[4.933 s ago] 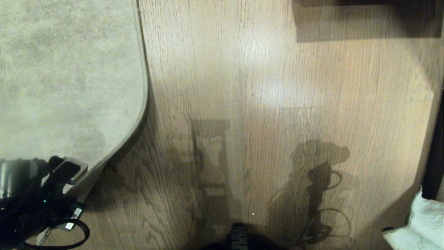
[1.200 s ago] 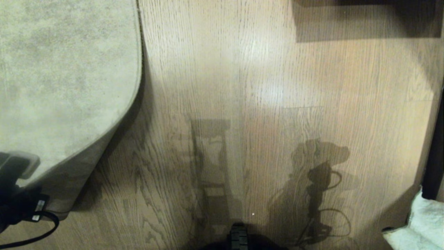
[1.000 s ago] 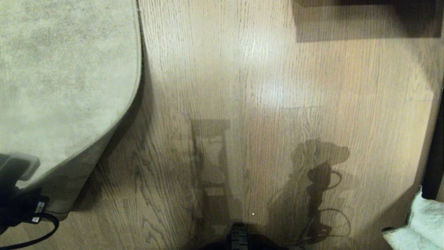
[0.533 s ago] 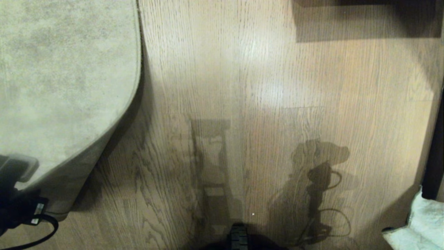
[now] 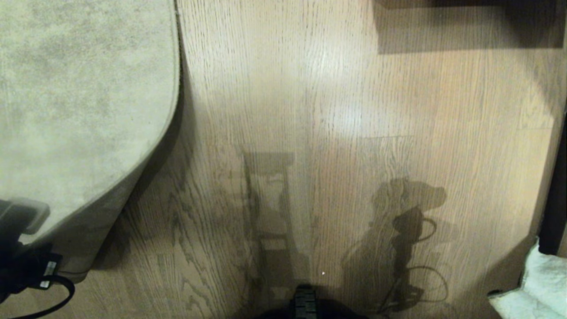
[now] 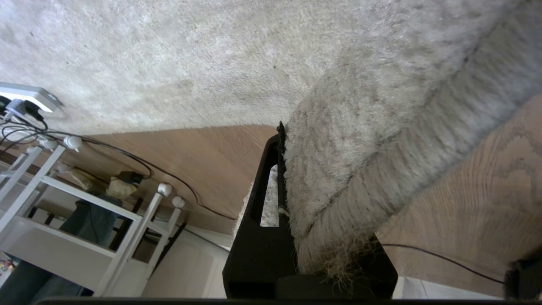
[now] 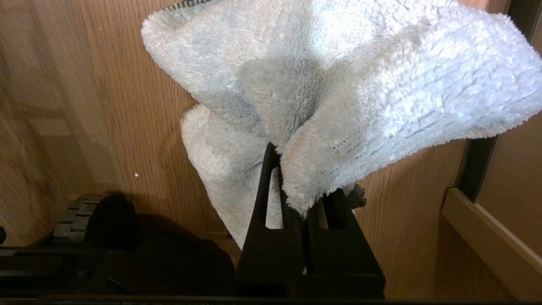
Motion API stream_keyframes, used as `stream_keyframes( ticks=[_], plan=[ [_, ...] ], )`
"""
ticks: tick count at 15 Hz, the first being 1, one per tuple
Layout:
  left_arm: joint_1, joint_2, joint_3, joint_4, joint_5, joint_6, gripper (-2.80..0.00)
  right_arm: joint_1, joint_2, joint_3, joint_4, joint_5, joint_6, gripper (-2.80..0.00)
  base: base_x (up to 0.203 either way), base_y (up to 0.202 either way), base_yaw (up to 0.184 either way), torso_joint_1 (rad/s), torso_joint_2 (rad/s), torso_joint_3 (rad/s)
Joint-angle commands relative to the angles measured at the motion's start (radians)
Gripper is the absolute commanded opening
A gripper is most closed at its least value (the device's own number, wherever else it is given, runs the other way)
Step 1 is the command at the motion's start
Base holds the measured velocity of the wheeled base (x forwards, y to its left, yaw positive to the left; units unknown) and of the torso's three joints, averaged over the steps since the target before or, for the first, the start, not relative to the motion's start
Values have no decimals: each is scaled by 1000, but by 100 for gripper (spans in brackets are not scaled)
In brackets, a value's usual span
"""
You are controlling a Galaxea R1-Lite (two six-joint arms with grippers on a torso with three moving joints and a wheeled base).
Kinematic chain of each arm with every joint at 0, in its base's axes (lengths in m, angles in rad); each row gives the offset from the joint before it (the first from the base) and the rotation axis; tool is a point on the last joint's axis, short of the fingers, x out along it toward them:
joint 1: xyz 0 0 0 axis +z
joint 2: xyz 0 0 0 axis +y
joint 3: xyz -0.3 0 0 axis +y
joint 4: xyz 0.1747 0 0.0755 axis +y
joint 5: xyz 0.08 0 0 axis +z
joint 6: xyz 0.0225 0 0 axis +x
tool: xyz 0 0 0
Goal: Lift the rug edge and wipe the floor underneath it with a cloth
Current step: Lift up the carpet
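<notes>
Holding the rug edge off the floor, my left gripper sits near-left, jaws clamped. My right gripper pinches the cloth near-right.

We see wood-grain plank flooring with a soft glare patch near 12 o'clock and shadows pooled toward 6. Dark furniture base at 1 o'clock, a dark vertical post at 4. Left wrist view: white shelving frame on the planks, black cable trailing past it, white power strip nearby.
</notes>
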Motion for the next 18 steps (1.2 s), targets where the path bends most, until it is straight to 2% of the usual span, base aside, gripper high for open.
stream_keyframes(
  ticks=[1,5,18],
  plan=[
    [2,-1,4,-3,1,4,-280,0,1,0,0,0,-1,-280,0,0,0,0,0,0],
    [1,1,4,-3,0,5,-280,0,1,0,0,0,-1,-280,-1,27,-2,1,-1,0],
    [0,2,10,-3,-4,5,-280,0,1,0,0,0,-1,-280,0,191,-3,2,1,3]
  ],
)
